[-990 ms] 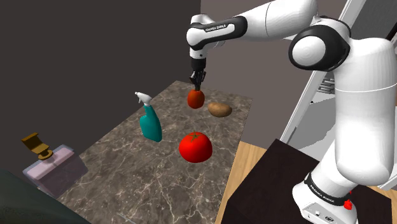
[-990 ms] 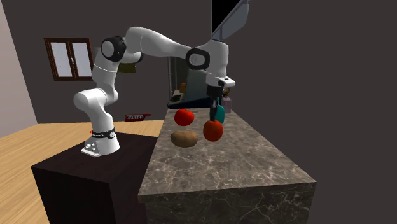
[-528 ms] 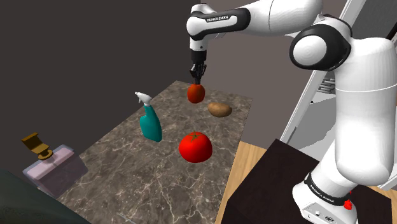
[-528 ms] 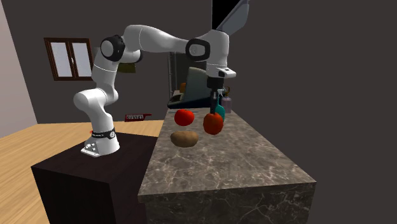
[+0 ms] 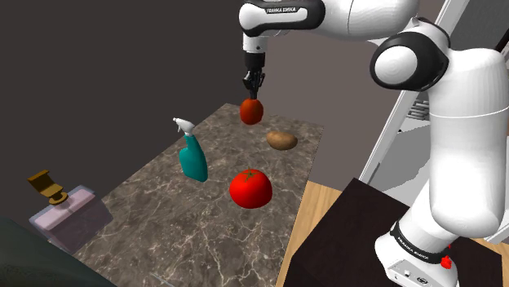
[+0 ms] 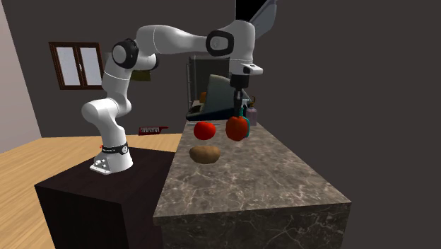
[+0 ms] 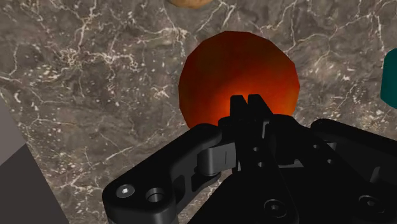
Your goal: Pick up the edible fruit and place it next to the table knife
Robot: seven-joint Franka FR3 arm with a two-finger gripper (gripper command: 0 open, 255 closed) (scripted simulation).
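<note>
1. In the shoulder view, you are looking at the hand (image 5: 254, 92) hanging high over the far end of the bench (image 5: 163, 220). Its fingers are pinching narrowly on the top of the red fruit (image 5: 251, 112), which is dangling clear of the marble. A potato (image 5: 281, 140), a tomato (image 5: 250, 188) and a spray bottle (image 5: 193, 156) are sitting on the bench.
2. In the second exterior view, the hand (image 6: 239, 114) is carrying the fruit (image 6: 237, 128) in the air above the bench (image 6: 283, 184). The tomato (image 6: 205, 130) is lying just to its left, and the potato (image 6: 204, 153) is resting nearer the bench's edge.
3. In the wrist view, the hand (image 7: 248, 105) is closing almost to a point on the fruit (image 7: 238, 73), with veined marble lying beneath it.
4. Judging by this, you are finishing the pick-up. The carry across to the knife and the setting down beside it are what is remaining.
</note>
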